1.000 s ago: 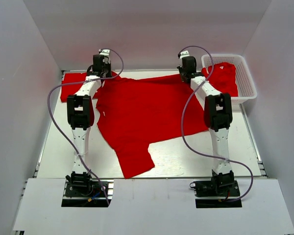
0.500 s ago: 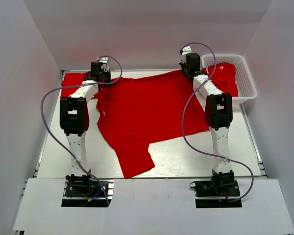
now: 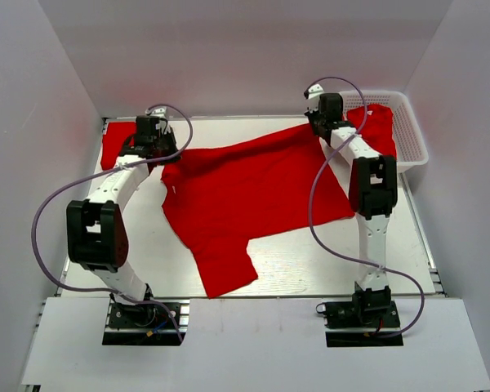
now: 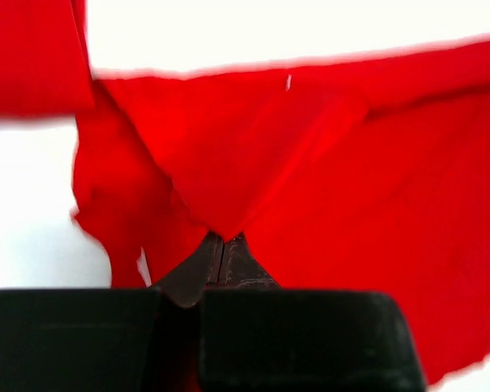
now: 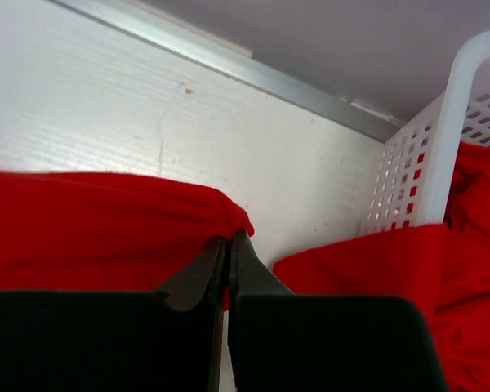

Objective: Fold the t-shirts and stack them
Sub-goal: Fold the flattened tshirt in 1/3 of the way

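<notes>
Left hand (image 4: pixel 223 238) is clenched tight on a pinch of the shirt (image 4: pixel 310 163), fingertips pressed together with a peak of red cloth rising out of them. Right hand (image 5: pixel 227 243) is clenched too, grasping the same shirt by a bunched edge at its tips. From above, left hand sits at the shirt's far left corner and right hand at the far right corner, so the far edge runs between the two. Everything else of the shirt lies spread across the middle of the desk (image 3: pixel 310 261), with one flap trailing toward the near edge. Just beside the left hand, another shirt (image 3: pixel 113 145) lies at the far left corner of the desk. Just beside the right hand stands the basket (image 5: pixel 441 139), a third shirt (image 3: pixel 381 124) heaped inside and spilling over its rim.
</notes>
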Controlling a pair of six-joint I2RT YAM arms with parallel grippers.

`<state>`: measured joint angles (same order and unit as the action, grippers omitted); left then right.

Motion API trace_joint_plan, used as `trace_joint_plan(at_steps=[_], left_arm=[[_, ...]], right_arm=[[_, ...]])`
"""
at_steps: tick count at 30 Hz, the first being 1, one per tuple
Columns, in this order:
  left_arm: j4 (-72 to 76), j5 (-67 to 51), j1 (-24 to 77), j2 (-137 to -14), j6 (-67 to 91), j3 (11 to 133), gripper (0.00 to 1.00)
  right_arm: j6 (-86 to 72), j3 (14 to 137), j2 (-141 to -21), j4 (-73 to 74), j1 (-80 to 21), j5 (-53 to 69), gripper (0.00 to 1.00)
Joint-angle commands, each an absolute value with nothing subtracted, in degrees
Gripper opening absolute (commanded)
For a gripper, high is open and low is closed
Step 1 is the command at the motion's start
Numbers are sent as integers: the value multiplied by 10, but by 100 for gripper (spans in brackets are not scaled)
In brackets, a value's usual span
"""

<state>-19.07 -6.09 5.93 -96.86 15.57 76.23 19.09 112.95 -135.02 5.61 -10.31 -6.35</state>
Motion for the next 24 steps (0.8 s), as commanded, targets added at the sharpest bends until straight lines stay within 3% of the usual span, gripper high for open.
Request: trace_joint_plan(at_steps=[1, 11, 24], left_arm=[[-250, -91, 62, -924, 171, 737, 0], [-332, -99, 67, -826, 184, 665, 0], [-370, -205, 77, -791, 202, 575, 0]], right_arm=[[225, 1100, -1282, 60, -99, -40, 0], [245, 1025, -1224, 94, -97, -67, 0], [253, 927, -1169, 115, -95, -76, 0]])
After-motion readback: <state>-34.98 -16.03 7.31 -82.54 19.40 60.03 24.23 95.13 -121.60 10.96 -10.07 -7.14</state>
